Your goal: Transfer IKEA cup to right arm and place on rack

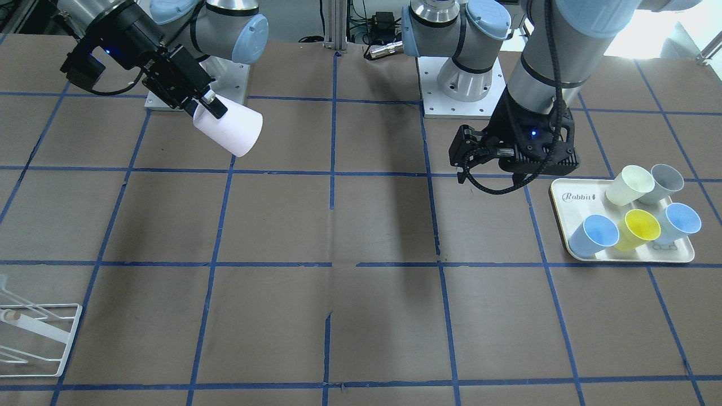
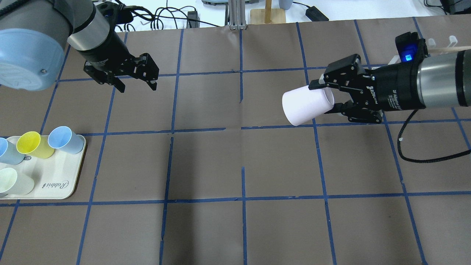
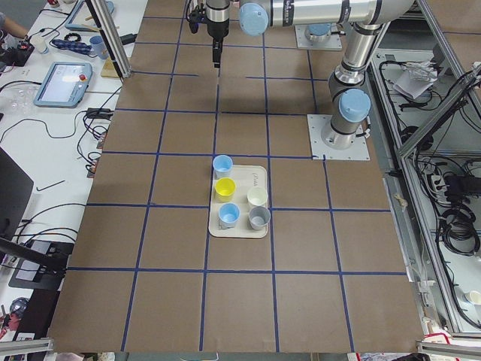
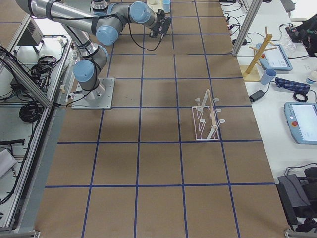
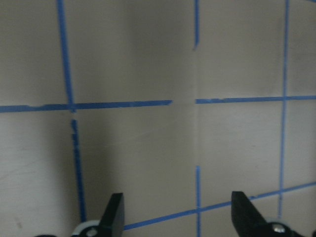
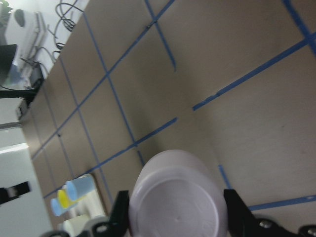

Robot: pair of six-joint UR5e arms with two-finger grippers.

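Clamping the IKEA cup (image 2: 307, 105) sideways, right arm (image 2: 438, 79) jaws; left arm (image 2: 92, 33) jaws wide apart, empty

In the front-facing view you get only part of the rack (image 1: 42, 331); the picture's left edge cuts it near the bottom left corner of the picture. From the right wrist, the IKEA cup (image 6: 177, 197) and the fingers (image 6: 239, 215) beside it run off the bottom edge. Overhead, the left edge clips the tray (image 2: 55, 186).
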